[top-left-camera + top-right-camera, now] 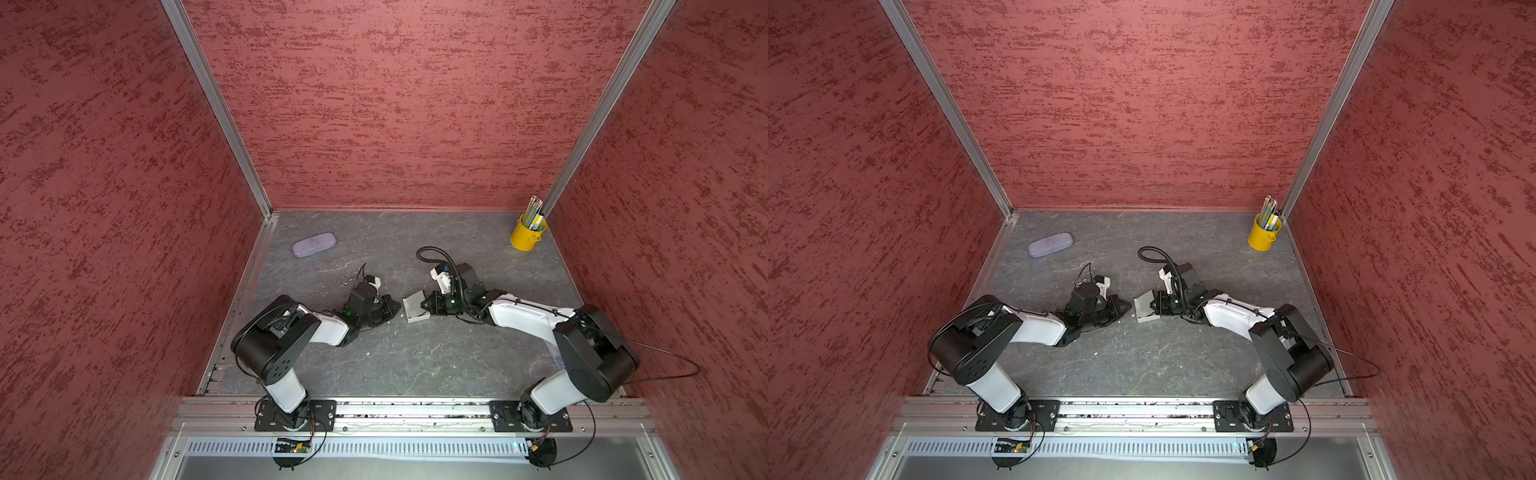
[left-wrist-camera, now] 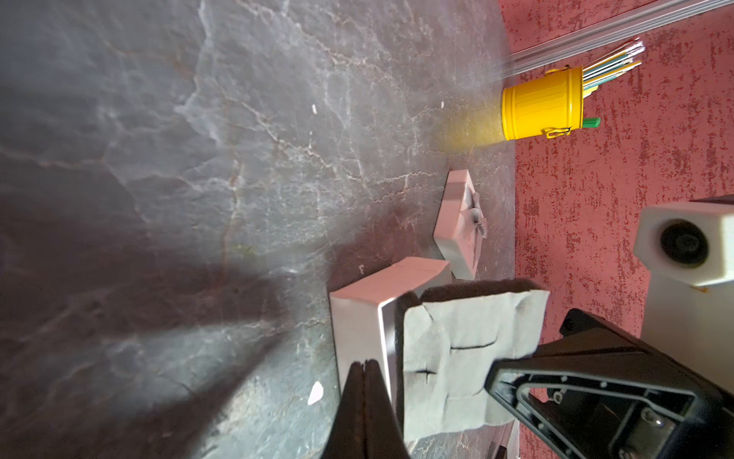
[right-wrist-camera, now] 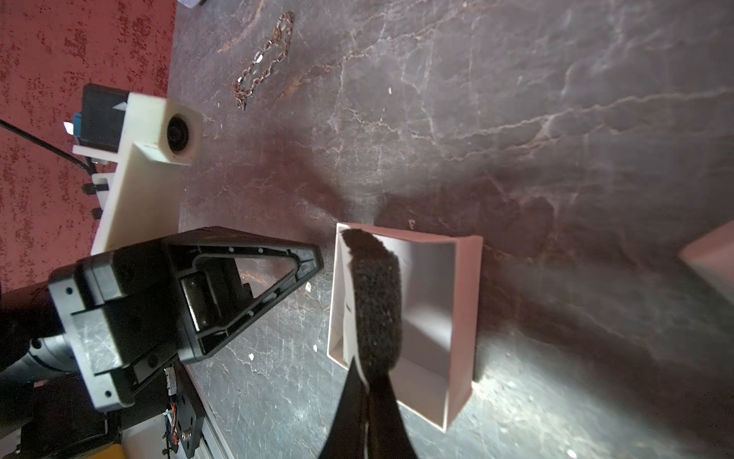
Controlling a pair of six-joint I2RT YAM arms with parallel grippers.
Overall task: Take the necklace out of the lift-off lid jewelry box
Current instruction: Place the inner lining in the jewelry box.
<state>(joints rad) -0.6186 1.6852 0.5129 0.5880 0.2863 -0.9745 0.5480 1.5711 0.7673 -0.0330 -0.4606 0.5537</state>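
Observation:
The necklace (image 1: 347, 281), a thin glinting chain, lies loose on the grey table beside my left wrist; the right wrist view shows the necklace (image 3: 264, 59) well apart from the box. The white jewelry box (image 1: 414, 309) sits flat on the table, open side up, under my right gripper (image 1: 423, 308). In the right wrist view that gripper (image 3: 367, 381) is shut on the black foam insert (image 3: 377, 302) sticking out of the box (image 3: 462, 318). The lid (image 2: 460, 234), topped with a bow, sits on the table beyond the box. My left gripper (image 2: 365, 363) is shut and empty, just short of the box wall (image 2: 357, 318).
A lilac glasses case (image 1: 313, 244) lies at the back left. A yellow cup of pencils (image 1: 528, 232) stands in the back right corner. Red walls close in three sides. A few white crumbs (image 2: 315, 393) dot the table near the box.

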